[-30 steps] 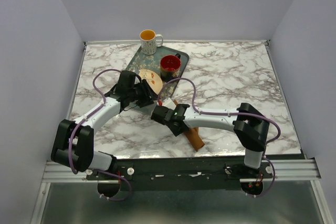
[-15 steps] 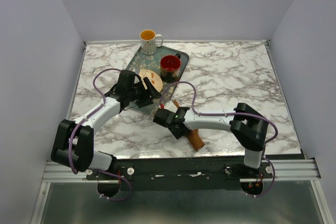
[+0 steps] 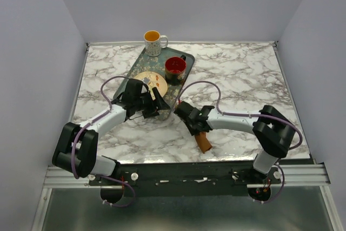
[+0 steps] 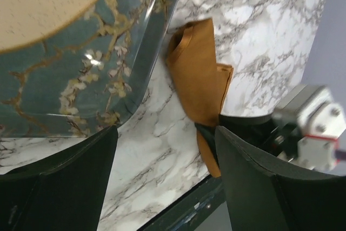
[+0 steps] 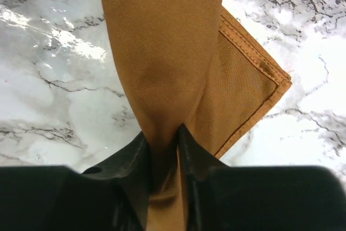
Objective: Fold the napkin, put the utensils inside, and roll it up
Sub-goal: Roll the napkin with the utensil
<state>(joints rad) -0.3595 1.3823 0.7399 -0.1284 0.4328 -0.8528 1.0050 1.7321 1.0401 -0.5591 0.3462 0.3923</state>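
On the left of the overhead shot, our left claw (image 3: 160, 103) hangs over the near corner of the green tray (image 3: 141, 60). From its wrist camera we see its fingers (image 4: 54, 187) spread wide apart with nothing between them, just the tray's rim and the marble table (image 3: 243, 74) below.

The tray sits in the upper middle of the frame. It holds a tan plate (image 3: 151, 81), with a red mug (image 3: 175, 67) just right of the plate. A white-and-yellow mug (image 3: 154, 41) stands at the tray's far corner.

Moving right, our right claw (image 3: 185, 112) is at centre, just beside the tray's near corner, and it's pinched tight on the napkin (image 5: 162, 52). Its wrist view shows the rust-brown cloth bunched between the fingers and running up the frame, with a flat hemmed corner lying on the marble to the right. From above, most of the napkin hides under the arm, and one strip pokes out toward the table's front edge. In the left wrist view its far end lies right up against the tray's rim, though we can't tell if it touches.
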